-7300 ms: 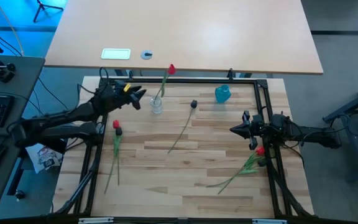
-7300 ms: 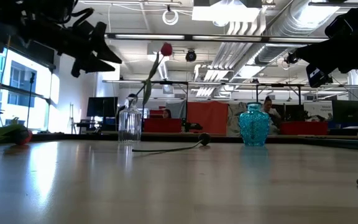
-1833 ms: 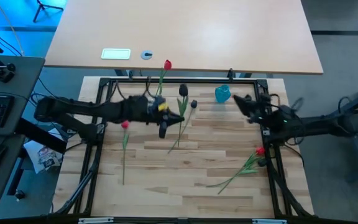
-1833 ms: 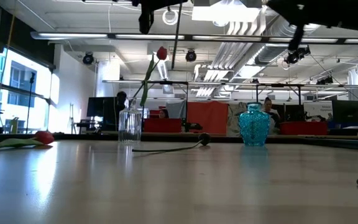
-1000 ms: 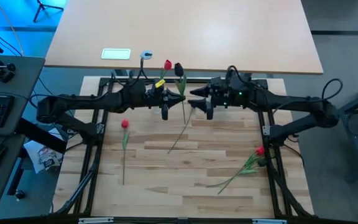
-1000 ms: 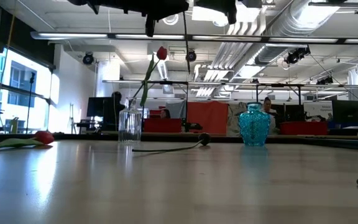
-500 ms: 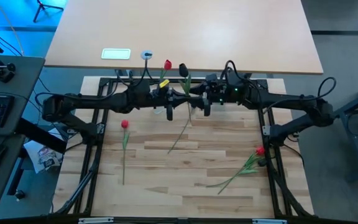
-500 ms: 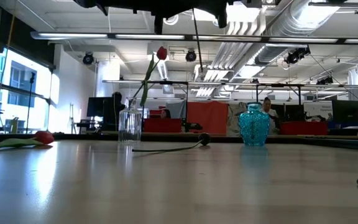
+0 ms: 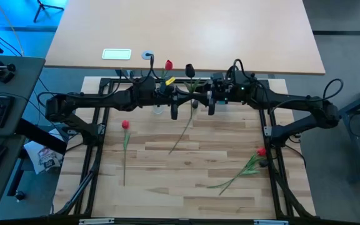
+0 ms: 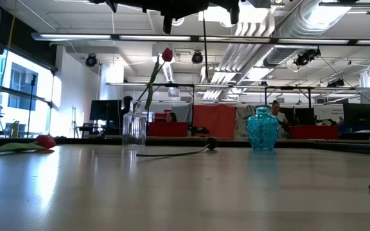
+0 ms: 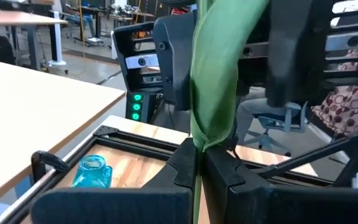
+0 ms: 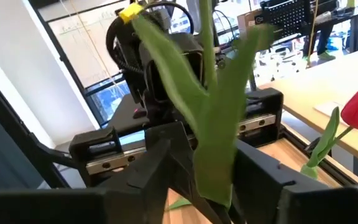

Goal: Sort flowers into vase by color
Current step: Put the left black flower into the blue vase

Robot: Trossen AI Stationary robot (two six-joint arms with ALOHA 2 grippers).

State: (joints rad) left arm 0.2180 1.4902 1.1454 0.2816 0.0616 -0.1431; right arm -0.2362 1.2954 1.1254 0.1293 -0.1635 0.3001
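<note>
Both arms are stretched in from their own sides, meeting high over the far middle of the worktop, wrists nearly level and pointed straight at each other. The left gripper (image 9: 179,100) has its fingers (image 11: 219,167) pinched together on the green stem of a black flower (image 9: 190,67), tips almost touching. The right gripper (image 9: 204,100) sits just beside it, nose to nose, its fingers (image 12: 166,155) spread to either side of that same stem and its leaves.
</note>
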